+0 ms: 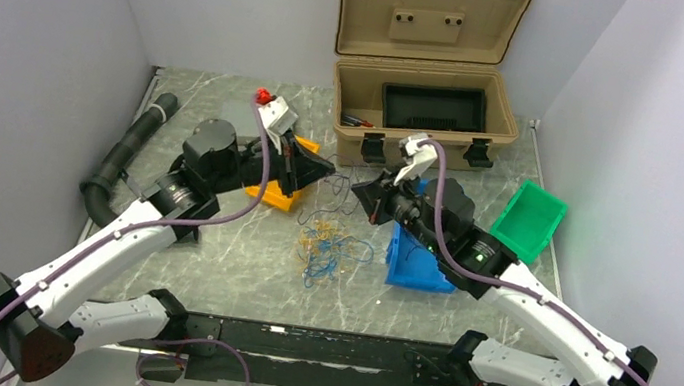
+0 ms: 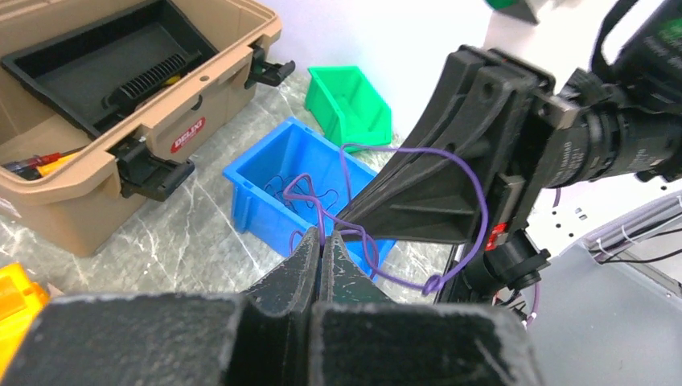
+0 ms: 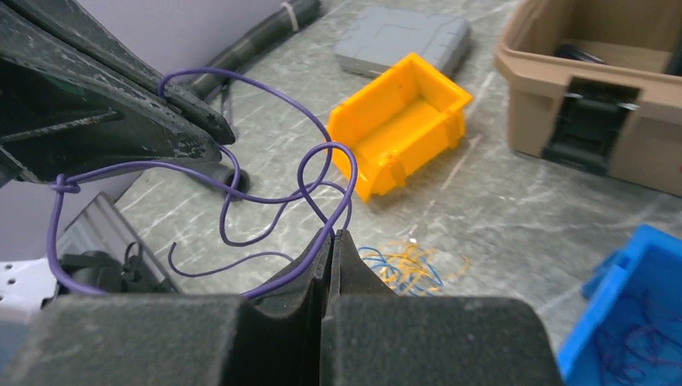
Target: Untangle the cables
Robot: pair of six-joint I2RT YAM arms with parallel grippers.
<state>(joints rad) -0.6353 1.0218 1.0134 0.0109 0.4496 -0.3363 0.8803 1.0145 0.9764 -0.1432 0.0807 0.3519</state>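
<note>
- Separation in hand: left tool (image 2: 322, 241) and right tool (image 3: 331, 240) each pinch shut on one purple wire (image 3: 265, 197), looped in the air near the blue bin (image 1: 417, 264).
- Next, I judge: draw the tools gently apart to open its small knot (image 3: 64, 185).
- Other cables (image 1: 326, 244) lie on the desk (image 1: 238, 259) beside the blue bin, their strands too fine to trace.

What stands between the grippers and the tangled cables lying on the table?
No object blocks them: the cables lie uncovered. But the left gripper and right gripper are both shut on a purple wire strung between them, so neither is free.
</note>
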